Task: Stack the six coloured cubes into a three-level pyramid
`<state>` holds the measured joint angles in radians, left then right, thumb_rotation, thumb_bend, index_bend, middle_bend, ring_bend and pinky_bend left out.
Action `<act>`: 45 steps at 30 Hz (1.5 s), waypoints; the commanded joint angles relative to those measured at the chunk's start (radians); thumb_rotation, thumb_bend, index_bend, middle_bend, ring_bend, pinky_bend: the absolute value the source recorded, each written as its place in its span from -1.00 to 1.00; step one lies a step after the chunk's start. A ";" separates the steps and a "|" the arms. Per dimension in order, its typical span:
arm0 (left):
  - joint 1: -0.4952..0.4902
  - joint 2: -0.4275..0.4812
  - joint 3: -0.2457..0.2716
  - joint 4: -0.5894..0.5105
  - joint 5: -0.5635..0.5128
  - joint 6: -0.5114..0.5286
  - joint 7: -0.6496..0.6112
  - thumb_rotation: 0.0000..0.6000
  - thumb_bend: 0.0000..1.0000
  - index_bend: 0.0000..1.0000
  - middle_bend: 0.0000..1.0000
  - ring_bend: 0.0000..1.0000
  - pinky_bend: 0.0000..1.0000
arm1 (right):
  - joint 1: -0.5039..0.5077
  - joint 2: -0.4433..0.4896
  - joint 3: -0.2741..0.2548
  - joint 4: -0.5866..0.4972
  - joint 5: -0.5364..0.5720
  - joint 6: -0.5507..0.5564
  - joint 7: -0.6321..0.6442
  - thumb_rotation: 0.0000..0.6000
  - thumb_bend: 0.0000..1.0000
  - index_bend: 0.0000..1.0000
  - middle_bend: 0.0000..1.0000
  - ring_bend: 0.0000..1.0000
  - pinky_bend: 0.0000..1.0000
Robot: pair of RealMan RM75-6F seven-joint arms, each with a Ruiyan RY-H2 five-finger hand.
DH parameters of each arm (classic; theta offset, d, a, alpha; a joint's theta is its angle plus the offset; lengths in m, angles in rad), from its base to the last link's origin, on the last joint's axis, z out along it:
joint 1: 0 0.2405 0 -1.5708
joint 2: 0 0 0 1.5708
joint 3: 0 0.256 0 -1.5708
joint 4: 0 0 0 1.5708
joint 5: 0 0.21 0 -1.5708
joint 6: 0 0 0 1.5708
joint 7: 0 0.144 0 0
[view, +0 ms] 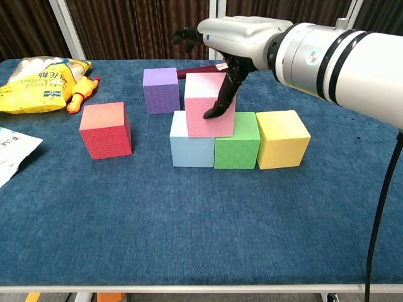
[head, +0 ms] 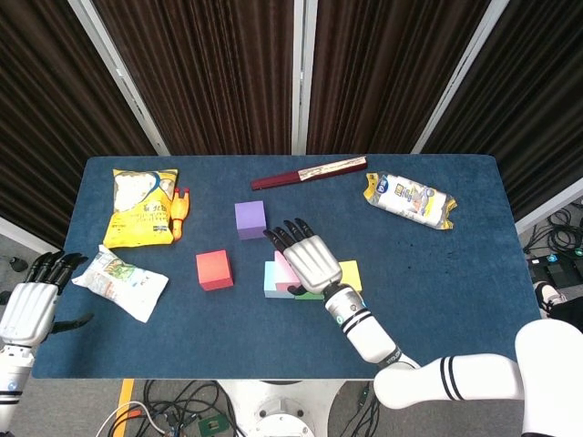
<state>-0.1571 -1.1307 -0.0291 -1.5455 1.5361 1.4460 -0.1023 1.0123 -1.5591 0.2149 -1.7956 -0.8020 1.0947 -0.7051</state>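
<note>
- While the pink cube already sits on the second level, straddling the seam between the light blue cube and the green cube, the yellow cube closes the base row on the green cube's right, touching it.
- The right hand hovers over the pink cube, fingers spread and gripping nothing; in the chest view one fingertip hangs in front of the cube's near face, and whether it actually touches I cannot tell.
- The second level needs one more cube, over the green-yellow seam. My judgement is that the purple cube is the handiest candidate: it lies just behind and to the left of the stack, directly past the right hand's outstretched fingers.
- The red cube stands well apart to the left of the stack, roughly level with the base row.
- The left hand idles at the table's near-left edge, open, beside a white snack packet; it is much farther from either loose cube than the right hand.
</note>
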 commanded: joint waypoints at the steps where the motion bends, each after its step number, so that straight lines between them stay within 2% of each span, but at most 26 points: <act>1: 0.000 -0.001 0.000 0.001 0.000 -0.001 -0.001 1.00 -1.00 -0.67 -0.74 -0.89 -0.84 | -0.003 0.003 -0.003 -0.004 -0.005 0.001 0.004 1.00 -0.98 -1.00 -0.81 -1.00 -1.00; 5: -0.001 -0.001 0.000 0.001 0.001 -0.001 -0.001 1.00 -1.00 -0.67 -0.74 -0.88 -0.84 | -0.019 0.028 -0.011 -0.035 -0.034 -0.001 0.032 1.00 -0.98 -1.00 -0.81 -1.00 -1.00; 13: 0.001 0.002 0.002 -0.001 0.008 0.005 -0.001 1.00 -1.00 -0.67 -0.74 -0.88 -0.84 | -0.161 0.204 -0.084 -0.143 -0.228 0.096 0.157 1.00 -0.96 -1.00 -0.80 -1.00 -1.00; 18: 0.001 0.006 0.001 -0.010 0.014 0.010 0.008 1.00 -1.00 -0.67 -0.74 -0.88 -0.84 | -0.265 0.309 -0.138 -0.129 -0.321 0.134 0.285 1.00 -0.95 -1.00 -0.80 -1.00 -1.00; 21: -0.003 0.009 -0.002 -0.019 0.016 0.009 0.017 1.00 -1.00 -0.67 -0.74 -0.88 -0.84 | -0.305 0.332 -0.157 -0.080 -0.326 0.120 0.354 1.00 -0.95 -1.00 -0.81 -1.00 -1.00; 31: -0.013 0.017 -0.003 -0.050 0.021 -0.001 0.047 1.00 -1.00 -0.67 -0.74 -0.89 -0.84 | -0.333 0.257 -0.166 0.126 -0.304 -0.035 0.518 1.00 -0.95 -1.00 -0.89 -1.00 -1.00; 39: -0.023 0.021 -0.006 -0.057 0.016 -0.016 0.052 1.00 -1.00 -0.67 -0.74 -0.89 -0.84 | -0.333 0.142 -0.137 0.275 -0.322 -0.103 0.616 1.00 -1.00 -1.00 -0.98 -1.00 -1.00; 45: -0.027 0.025 -0.004 -0.058 0.015 -0.023 0.055 1.00 -1.00 -0.67 -0.74 -0.88 -0.84 | -0.326 0.079 -0.112 0.339 -0.345 -0.126 0.651 1.00 -1.00 -1.00 -1.00 -1.00 -1.00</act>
<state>-0.1840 -1.1060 -0.0328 -1.6036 1.5517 1.4227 -0.0468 0.6846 -1.4715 0.0968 -1.4651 -1.1411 0.9745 -0.0603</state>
